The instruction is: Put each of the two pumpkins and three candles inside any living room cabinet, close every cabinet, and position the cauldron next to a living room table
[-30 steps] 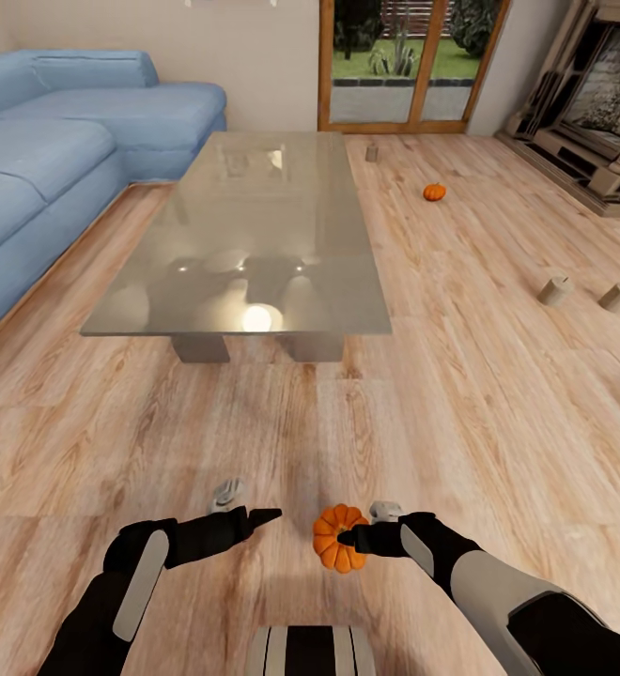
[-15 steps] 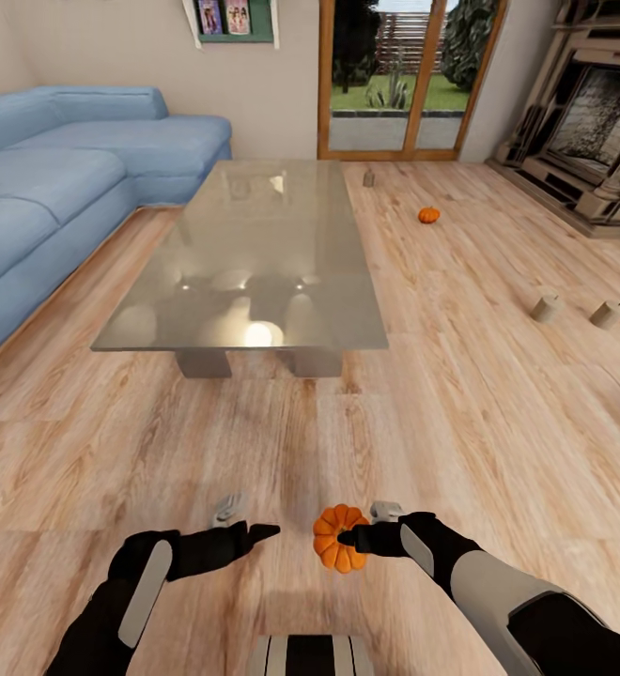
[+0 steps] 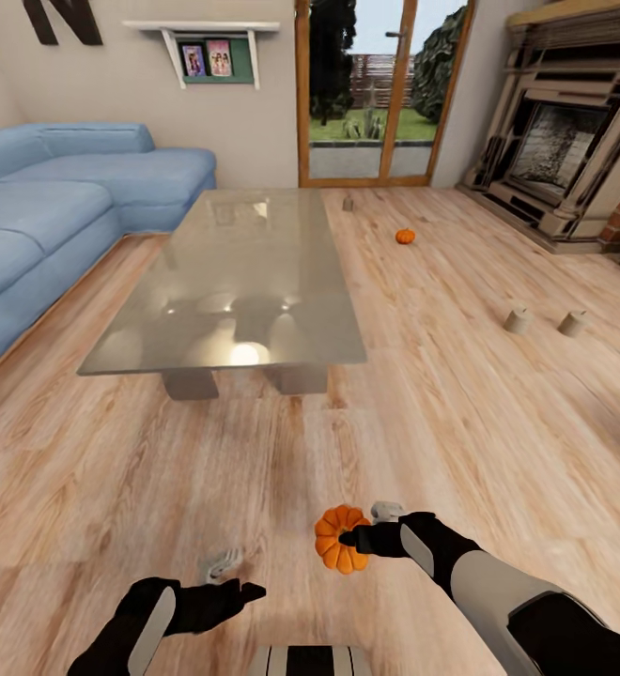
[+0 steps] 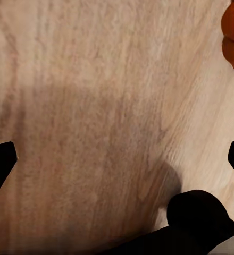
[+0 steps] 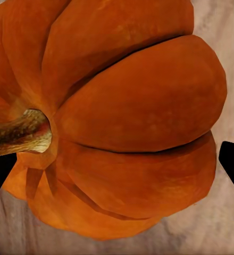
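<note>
Head view: right gripper (image 3: 355, 540), at 6 o'clock, is closed on a pumpkin (image 3: 336, 537) held above the wood floor (image 3: 498, 441). Left gripper (image 3: 246, 591), at 7 o'clock, is spread wide, holding nothing. Second pumpkin (image 3: 405, 237) lies toward 1–2 o'clock and two candles toward 3 o'clock, right of the coffee table (image 3: 244, 282).

Both arms are finished in matte black with light grey panels set along the forearms. The left end effector (image 3: 240, 591) and right end effector (image 3: 348, 538) are tipped with tapered black fingers. A grey-striped trunk top is seen at six o'clock.
</note>
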Controlling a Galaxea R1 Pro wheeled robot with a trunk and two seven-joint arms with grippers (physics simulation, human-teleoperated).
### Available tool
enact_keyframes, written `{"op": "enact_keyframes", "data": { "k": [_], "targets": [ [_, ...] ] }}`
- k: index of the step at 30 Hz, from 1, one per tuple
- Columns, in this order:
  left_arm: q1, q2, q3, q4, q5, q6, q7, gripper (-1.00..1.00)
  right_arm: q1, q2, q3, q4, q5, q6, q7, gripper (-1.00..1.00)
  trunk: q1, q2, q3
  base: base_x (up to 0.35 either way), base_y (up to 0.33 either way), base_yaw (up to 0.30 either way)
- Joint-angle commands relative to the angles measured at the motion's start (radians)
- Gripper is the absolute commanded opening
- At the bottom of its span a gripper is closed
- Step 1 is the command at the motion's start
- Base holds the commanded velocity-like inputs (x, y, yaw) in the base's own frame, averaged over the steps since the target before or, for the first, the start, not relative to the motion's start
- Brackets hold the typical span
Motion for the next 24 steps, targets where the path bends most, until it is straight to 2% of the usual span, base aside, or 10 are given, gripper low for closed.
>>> {"op": "enact_keyframes", "data": {
  "k": [1,6,12,18,20,24],
  "targets": [
    [0.000,0.002,0.005,0.006,-0.001,0.007,-0.002,1.00,-0.001,0.000,0.007,0.000,-0.007,0.004,-0.001,-1.00,-0.001,0.000,0.004,0.000,0.000,-0.209],
    [0.000,0.018,0.006,0.048,-0.004,-0.003,0.005,1.00,-0.001,0.000,0.007,-0.001,-0.007,0.005,-0.005,-1.00,-0.003,0.001,0.026,0.000,0.000,-0.104],
    [0.000,0.029,0.015,0.118,-0.004,-0.073,0.006,1.00,-0.001,0.000,0.007,0.000,-0.007,0.006,-0.009,-1.00,-0.006,0.003,0.049,-0.023,0.000,-0.018],
    [0.000,0.033,0.021,0.135,-0.004,-0.090,0.009,1.00,-0.001,0.001,0.007,-0.002,-0.008,0.008,-0.111,-1.00,-0.008,0.004,0.072,-0.223,-0.001,-0.194],
    [0.000,0.035,0.022,0.137,-0.005,-0.091,0.014,1.00,-0.001,0.001,0.007,-0.003,-0.008,0.009,-0.125,-1.00,-0.009,0.004,0.080,-0.294,-0.043,-0.256],
    [0.000,0.035,0.022,0.138,-0.005,-0.092,0.093,1.00,-0.001,0.000,0.005,-0.006,-0.009,0.010,-0.131,-1.00,-0.011,0.005,0.096,-0.302,-0.072,-0.263]
  ]
}}
